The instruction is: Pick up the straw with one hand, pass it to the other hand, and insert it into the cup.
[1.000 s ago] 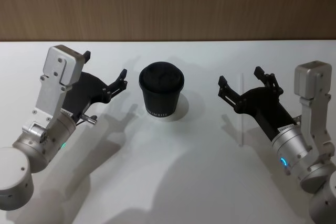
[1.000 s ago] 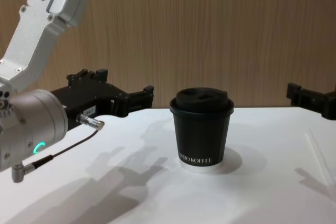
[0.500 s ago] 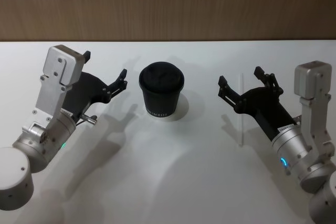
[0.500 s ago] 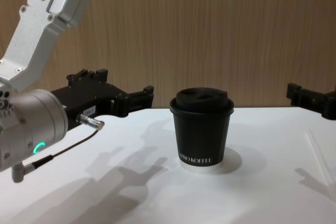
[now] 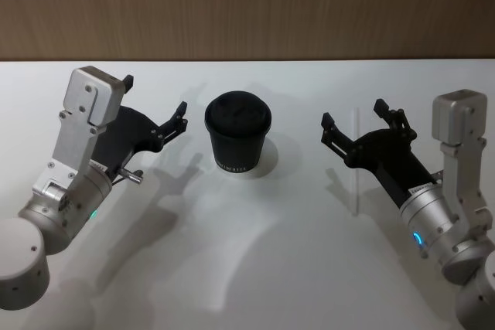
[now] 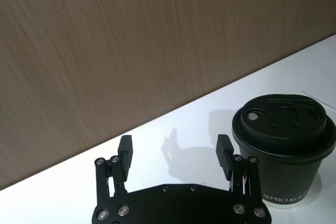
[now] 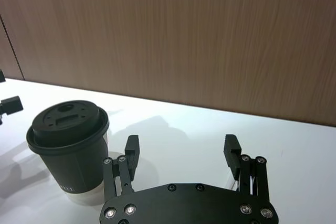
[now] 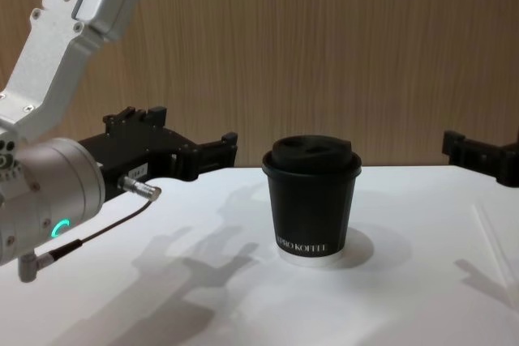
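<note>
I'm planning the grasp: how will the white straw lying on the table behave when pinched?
The straw is long, thin and straight, so probably light and fairly stiff, though a hard pinch may flatten it. Lying flat on the smooth white table, it could roll or skid when a finger nudges it.

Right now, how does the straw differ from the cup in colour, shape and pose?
The straw is white; the cup is black. The straw is long, thin and lies flat; the cup is wide and stands upright. The straw lies under the open right gripper; the cup stands between it and the open left gripper. Both rest on the table, unheld.
</note>
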